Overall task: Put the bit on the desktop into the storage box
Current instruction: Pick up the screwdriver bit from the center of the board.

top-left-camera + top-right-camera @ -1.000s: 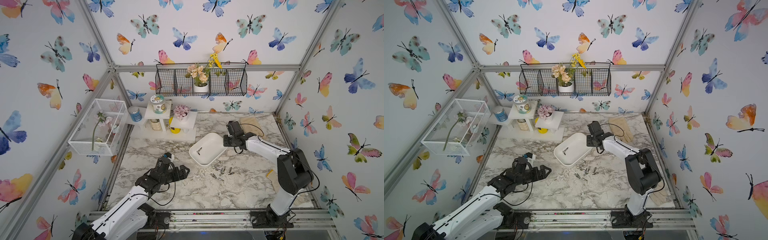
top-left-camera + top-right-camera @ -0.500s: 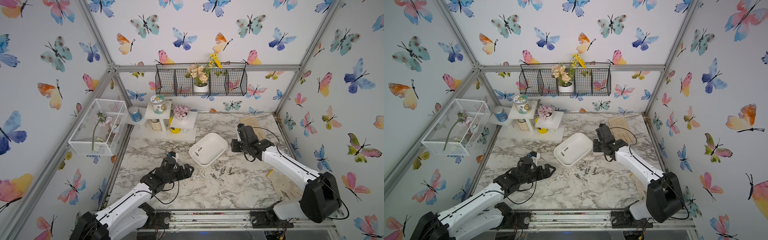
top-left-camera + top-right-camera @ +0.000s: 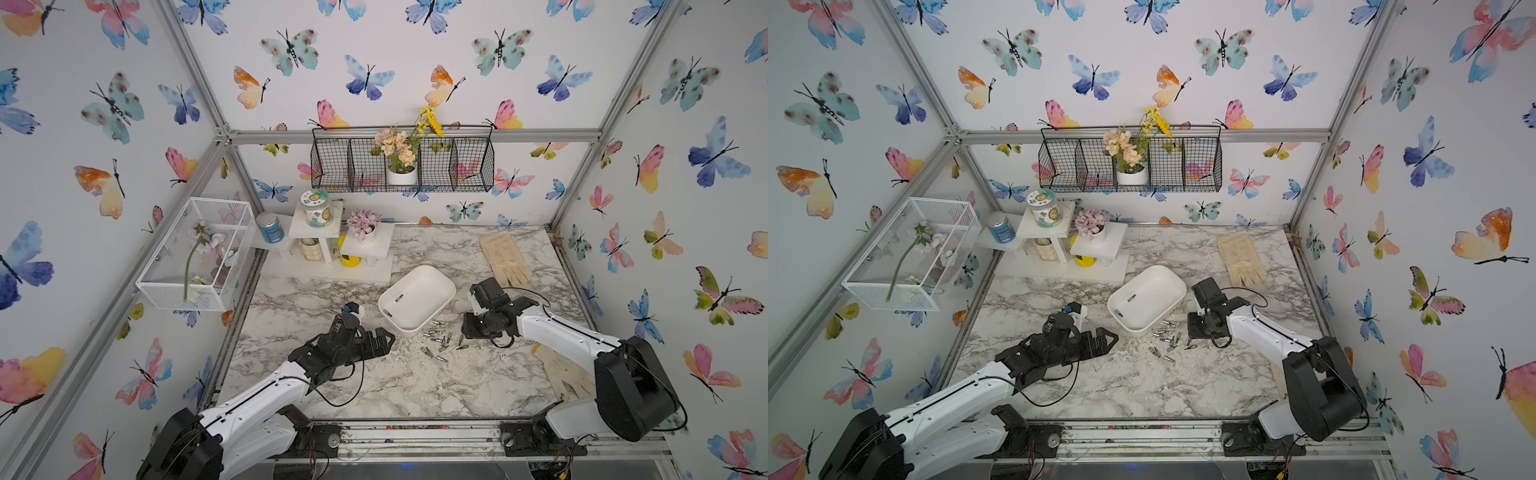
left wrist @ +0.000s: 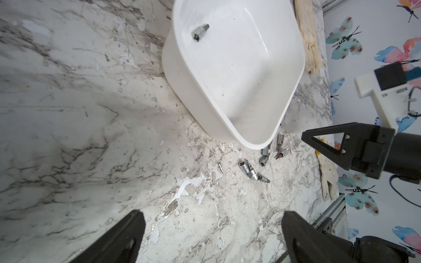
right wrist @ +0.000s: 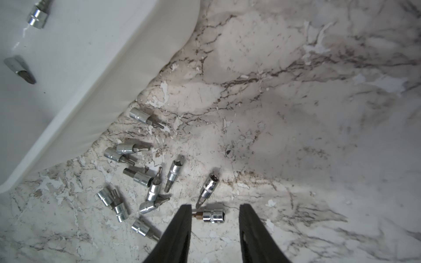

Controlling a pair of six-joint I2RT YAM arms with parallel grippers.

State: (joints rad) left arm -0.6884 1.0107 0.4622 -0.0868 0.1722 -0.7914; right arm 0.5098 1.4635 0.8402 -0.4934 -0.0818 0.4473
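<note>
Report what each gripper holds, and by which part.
Nothing is held. The left gripper is open above the desktop; the right gripper, jaws open, hovers above a bit lying there, not yet clamped.

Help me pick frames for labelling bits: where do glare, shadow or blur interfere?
Left wrist view: glare streak on the storage box wall, left gripper fingers out of focus. Right wrist view: bits sharp with soft shadows, right gripper fingers dark and featureless. In both top views: even light, but bits too small to tell apart.
</note>
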